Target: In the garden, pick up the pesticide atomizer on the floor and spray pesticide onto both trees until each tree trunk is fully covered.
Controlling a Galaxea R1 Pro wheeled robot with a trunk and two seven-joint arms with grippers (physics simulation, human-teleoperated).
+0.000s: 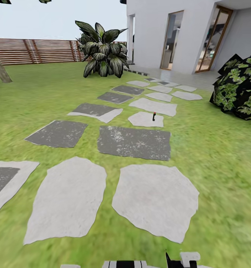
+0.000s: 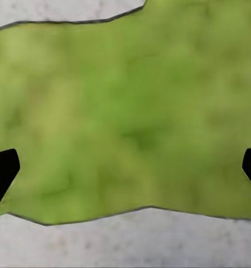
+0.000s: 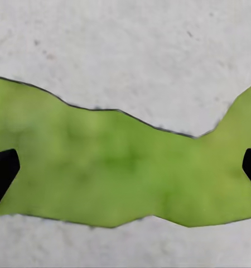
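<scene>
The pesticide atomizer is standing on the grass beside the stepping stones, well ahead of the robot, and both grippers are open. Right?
Not quite. In the head view the pesticide atomizer stands on a pale stepping stone, not on the grass. The rest holds: it is well ahead of the robot, and the wrist views show the left gripper and right gripper open, fingertips wide apart over the ground.

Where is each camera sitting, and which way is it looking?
Head view: up on the robot's head, looking forward and down the stepping stones toward the white house; the tiny pesticide atomizer stands on a pale stone; bits of the robot's body show along the bottom edge.
Left wrist view: on the left arm, facing down at grass between pale stones; dark tips of the left gripper show at both edges.
Right wrist view: the same, with the right gripper.
Both wrist views share grass, pale stones and wide-apart jaws.
</scene>
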